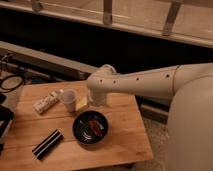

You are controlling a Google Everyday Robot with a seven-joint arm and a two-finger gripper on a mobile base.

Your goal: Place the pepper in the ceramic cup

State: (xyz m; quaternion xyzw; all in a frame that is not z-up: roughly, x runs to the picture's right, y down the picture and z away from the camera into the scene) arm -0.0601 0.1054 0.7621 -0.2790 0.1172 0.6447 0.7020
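Dark red-brown, the pepper [95, 127] lies in the black bowl [75, 128], not the ceramic cup [69, 100] just behind it, so my gripper [96, 101], hanging beside that cup, its grasp untellable, presumably must fetch it.

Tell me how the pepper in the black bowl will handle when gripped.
The pepper looks glossy, so it may slip in a pinch. Small and elongated, it is probably light and could roll along the curved wall of the black bowl. The gripper hangs beside the ceramic cup, apart from the bowl.
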